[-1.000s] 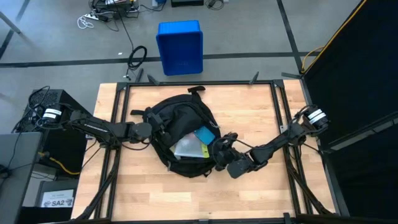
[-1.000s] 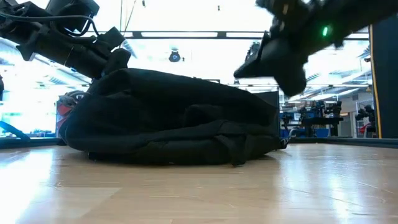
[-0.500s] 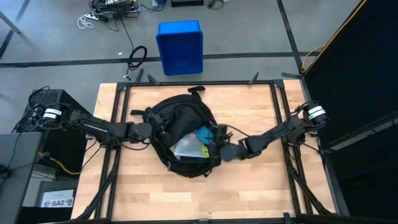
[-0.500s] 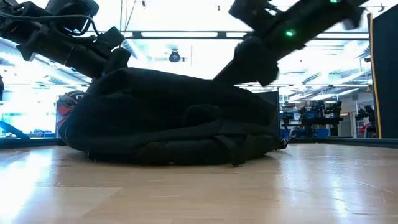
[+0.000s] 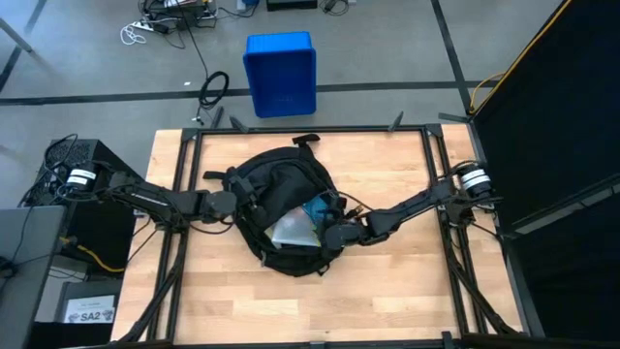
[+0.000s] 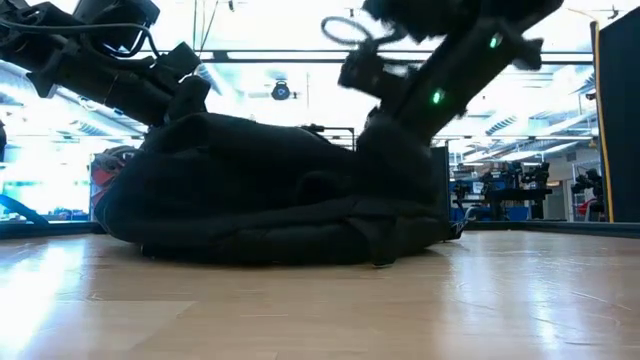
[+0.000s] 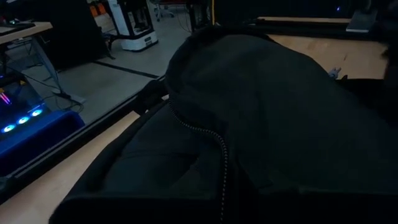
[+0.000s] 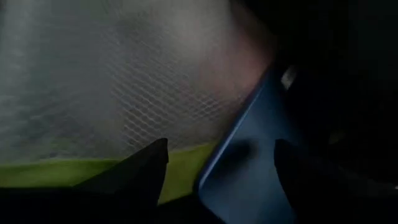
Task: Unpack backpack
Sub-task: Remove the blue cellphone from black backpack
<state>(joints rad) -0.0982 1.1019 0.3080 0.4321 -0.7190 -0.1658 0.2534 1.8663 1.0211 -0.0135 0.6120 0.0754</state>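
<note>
Right gripper [image 5: 325, 229] reaches into the open mouth of the backpack [image 5: 276, 184], its two dark fingers [image 8: 140, 171] spread apart with nothing between them. In the right wrist view those fingers straddle the edge of a blue flat item [image 8: 249, 168], which lies against a grey mesh pouch [image 8: 112, 81] with a yellow-green border. From above, the same pouch [image 5: 291, 231] and the blue item [image 5: 316, 208] show inside the backpack's opening, just beside the gripper. The right arm stretches low and nearly straight from its base at the table's right edge, slanting down toward the backpack; in the low view it comes in from above and dips behind the backpack's far right side [image 6: 390, 140].

Left gripper [image 5: 237, 206] sits clenched against the backpack's left side, on the black fabric by the opening; whether it pinches the fabric I cannot tell. Its arm lies long and level from the left edge of the wooden table [image 5: 387, 281]. The left wrist view shows mostly the dark fabric and a zipper line [image 7: 221, 155].

The backpack lies flat at the table's middle. Beyond it, on the floor, stands a blue plastic bin [image 5: 280, 74].
</note>
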